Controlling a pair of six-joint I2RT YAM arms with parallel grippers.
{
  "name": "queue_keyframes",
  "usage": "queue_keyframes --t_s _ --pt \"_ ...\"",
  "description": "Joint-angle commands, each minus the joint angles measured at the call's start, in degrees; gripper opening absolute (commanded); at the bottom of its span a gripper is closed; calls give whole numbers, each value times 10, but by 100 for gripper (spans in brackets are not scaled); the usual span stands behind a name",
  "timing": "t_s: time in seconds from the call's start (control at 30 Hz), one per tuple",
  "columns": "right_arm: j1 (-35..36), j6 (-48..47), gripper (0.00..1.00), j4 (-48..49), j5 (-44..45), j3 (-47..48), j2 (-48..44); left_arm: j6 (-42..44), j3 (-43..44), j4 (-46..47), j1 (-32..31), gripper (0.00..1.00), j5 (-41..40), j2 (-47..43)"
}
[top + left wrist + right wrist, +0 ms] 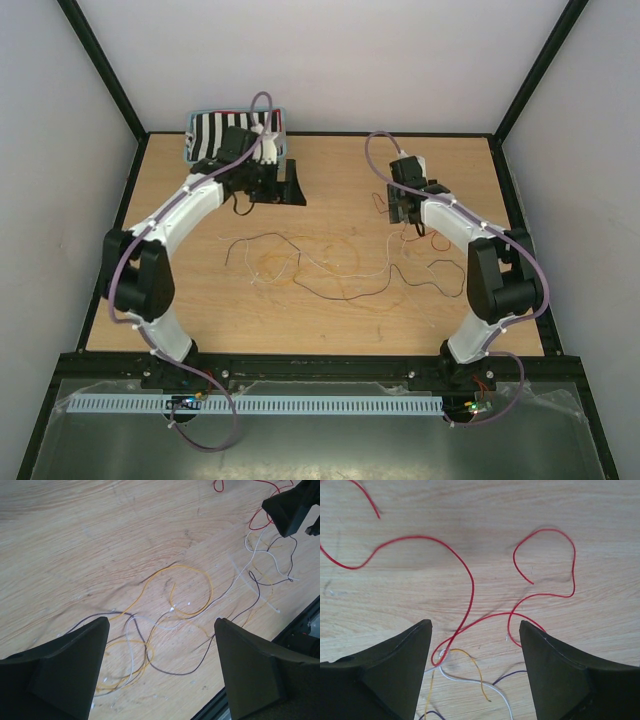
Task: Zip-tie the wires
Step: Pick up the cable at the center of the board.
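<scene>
Left gripper (160,672): fingers spread wide, nothing between them; held off the table (200,300); finger bases cut off by the frame. Right gripper (475,667): fingers likewise apart, gripping nothing; cannot tell whether the tips touch the wood. Wires (320,262) lie loose and tangled on the table between the two arms; red strand (472,587) loops below the right gripper; orange strand (209,589), white and dark ones cross below the left. Basket (190,150) at far left half hidden by the arm; striped contents unidentifiable.
</scene>
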Motion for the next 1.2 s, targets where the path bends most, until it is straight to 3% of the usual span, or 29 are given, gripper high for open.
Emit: queue_keyframes --t_s 0.0,0.1,0.27,0.53,1.17 --pt "-9 13 79 3 -35 -23 6 -17 44 -3 -14 88 18 54" --pt "-10 14 65 8 -56 -32 13 -26 66 -1 -15 84 26 81" --pt "-9 11 28 9 -50 -38 -7 -69 128 25 -26 81 61 156" --pt "-10 0 1 10 -43 -49 -18 -140 284 48 -61 79 81 306" --pt "-10 -19 0 18 -64 -64 -59 -228 496 67 -138 75 62 513"
